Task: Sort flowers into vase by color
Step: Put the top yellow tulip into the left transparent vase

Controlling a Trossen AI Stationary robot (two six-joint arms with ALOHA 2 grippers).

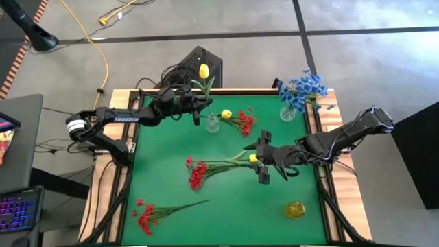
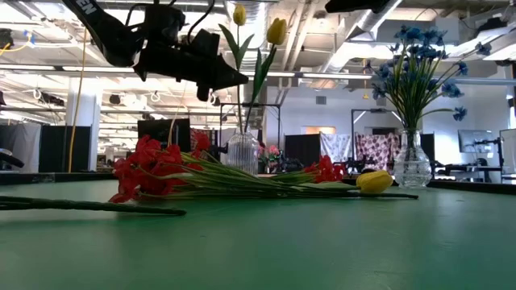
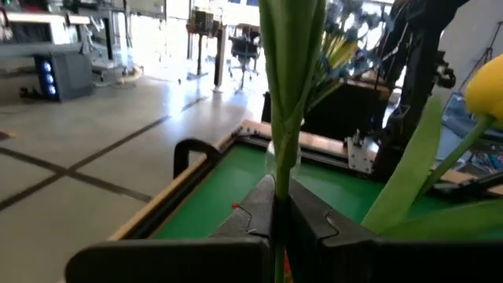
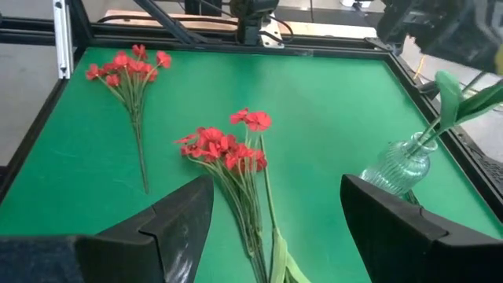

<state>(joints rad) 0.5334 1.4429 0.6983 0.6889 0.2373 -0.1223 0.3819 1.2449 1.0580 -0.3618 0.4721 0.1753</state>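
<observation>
Green felt [image 1: 171, 185] covers the table, boxed in by a raised black metal rim [image 1: 113, 178] on all sides; grey taped floor beyond it, cables and a yellow cord [image 1: 103, 62] on the far left. Most open felt is the near middle and near right, plus the far-left strip along the rim.

Left gripper [image 1: 197, 110] hangs above the far edge, clamped shut on the green stem of a yellow tulip [image 1: 204, 71], directly over the small clear vase [image 1: 213, 123] at far centre. That vase already has a yellow tulip [image 1: 226, 114] in it. White lettering "TROSSEN" reads on the left arm [image 1: 127, 119].

Right gripper [image 1: 264, 163] hangs high over mid-table, fingers spread wide and holding nothing, just right of a yellow bud [image 1: 253, 158] lying on the felt. Red sprigs [image 1: 197, 171] lie in a bunch at centre, stems running toward that gripper. More red blooms [image 1: 245, 122] lie just right of the clear vase. Another red bunch [image 1: 145, 216] is at the near-left corner, close to the rim.

Blue flowers [image 1: 302, 88] stand in a glass vase [image 1: 289, 113] at the far-right corner, tight against the rim. A yellowish glass jar [image 1: 295, 209] sits near right, apart from everything.

Off the table at left: a keyboard [image 1: 15, 216] with coloured backlight.
</observation>
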